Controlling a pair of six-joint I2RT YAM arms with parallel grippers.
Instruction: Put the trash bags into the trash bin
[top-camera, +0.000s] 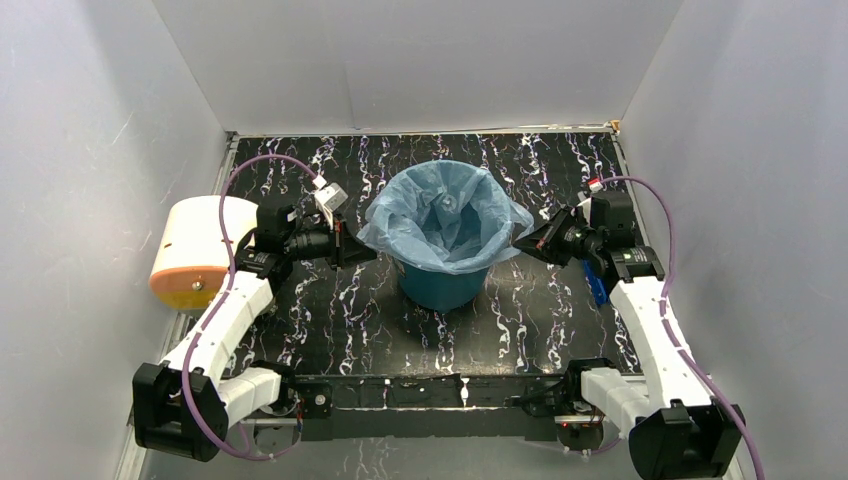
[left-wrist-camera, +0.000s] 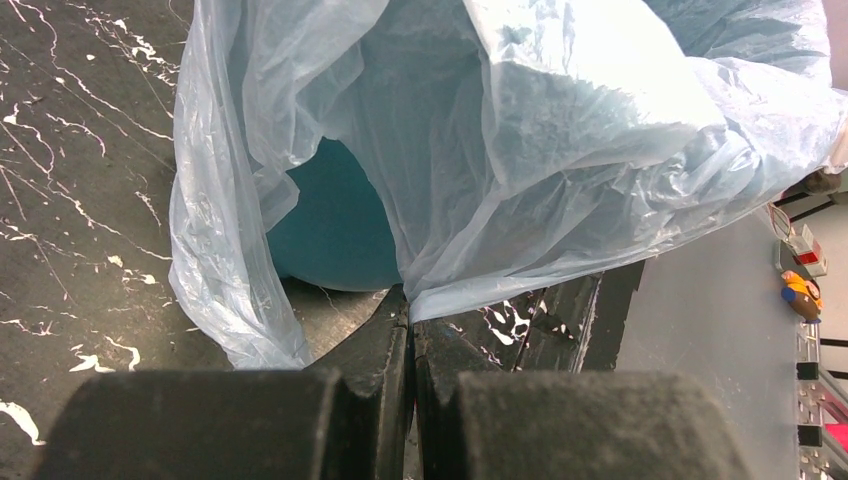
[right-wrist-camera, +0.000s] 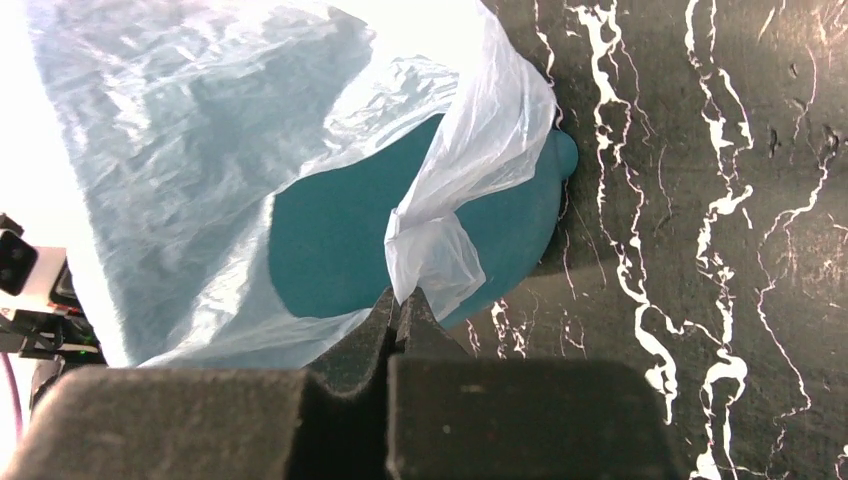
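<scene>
Left gripper (left-wrist-camera: 409, 312) and right gripper (right-wrist-camera: 401, 306) clamp bag (top-camera: 447, 222) edges over bin (top-camera: 441, 287); cylinder (top-camera: 196, 250) far left.

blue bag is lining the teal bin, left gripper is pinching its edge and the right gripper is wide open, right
Not quite. The right gripper is shut, its fingers closed on a fold of the trash bag at the side of the trash bin, as the right wrist view shows. The rest stands: the bag lines the bin and the left gripper pinches its edge.
</scene>
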